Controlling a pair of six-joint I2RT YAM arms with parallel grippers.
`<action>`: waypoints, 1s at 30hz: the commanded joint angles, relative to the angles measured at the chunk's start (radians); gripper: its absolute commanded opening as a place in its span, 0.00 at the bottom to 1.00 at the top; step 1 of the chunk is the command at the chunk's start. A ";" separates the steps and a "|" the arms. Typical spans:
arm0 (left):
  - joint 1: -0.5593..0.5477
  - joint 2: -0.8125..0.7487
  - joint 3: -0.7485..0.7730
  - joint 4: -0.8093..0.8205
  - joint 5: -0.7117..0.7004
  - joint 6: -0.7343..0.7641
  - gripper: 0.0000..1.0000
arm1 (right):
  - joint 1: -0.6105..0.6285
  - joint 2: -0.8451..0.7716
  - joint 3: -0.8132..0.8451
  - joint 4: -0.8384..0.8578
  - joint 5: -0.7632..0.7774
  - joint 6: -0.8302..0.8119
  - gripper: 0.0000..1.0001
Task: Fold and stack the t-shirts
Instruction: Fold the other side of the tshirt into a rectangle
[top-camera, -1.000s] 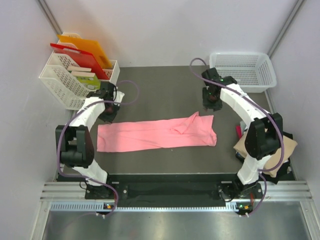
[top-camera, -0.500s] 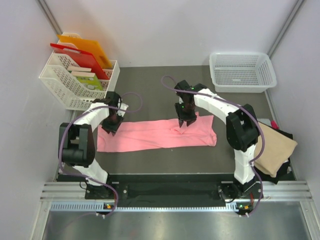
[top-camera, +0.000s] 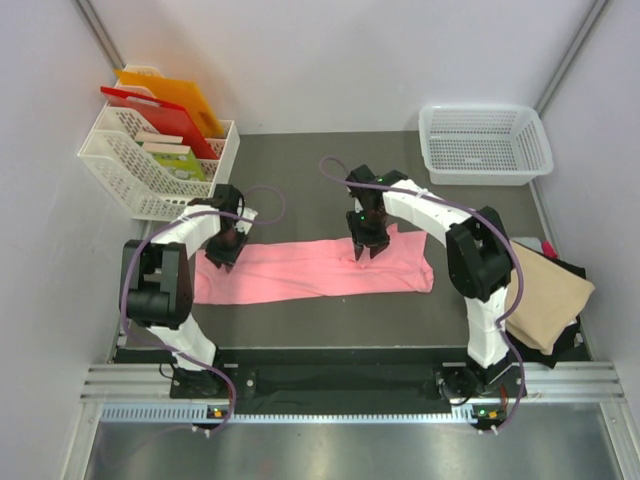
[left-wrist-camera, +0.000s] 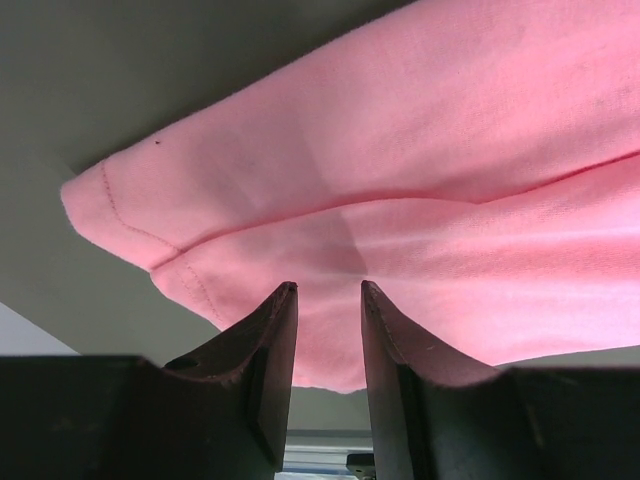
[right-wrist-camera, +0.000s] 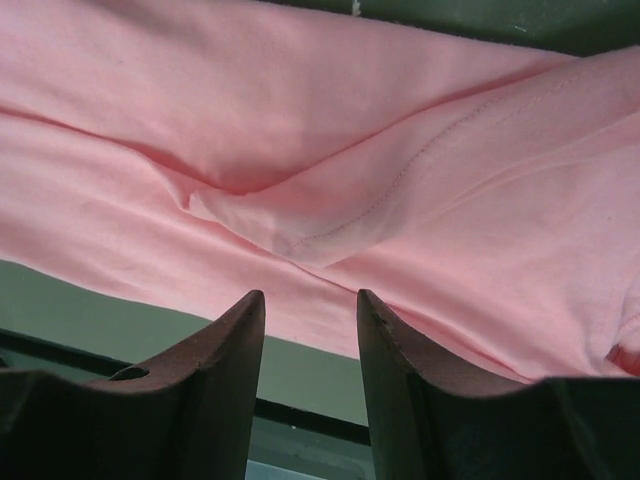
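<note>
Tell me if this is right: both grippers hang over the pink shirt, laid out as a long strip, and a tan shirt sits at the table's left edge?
Not quite. The top view shows the tan shirt at the right edge of the table, not the left. The rest holds: the left gripper and right gripper hang over the pink shirt, a long strip.

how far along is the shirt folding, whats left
Done: a tan t-shirt lies on a dark t-shirt at the right edge. In hand: the pink t-shirt lies as a long strip, left gripper and right gripper open over it. Left: fold it shorter, then stack it.
</note>
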 joint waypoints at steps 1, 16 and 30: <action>0.003 -0.012 -0.015 0.025 0.003 -0.013 0.37 | 0.015 0.031 -0.012 0.034 -0.012 0.011 0.42; 0.003 -0.035 -0.040 0.025 -0.006 -0.014 0.37 | 0.012 0.120 0.072 0.036 0.059 -0.024 0.14; 0.001 -0.037 -0.073 0.028 0.014 -0.008 0.37 | 0.014 0.157 0.283 -0.040 -0.003 -0.043 0.57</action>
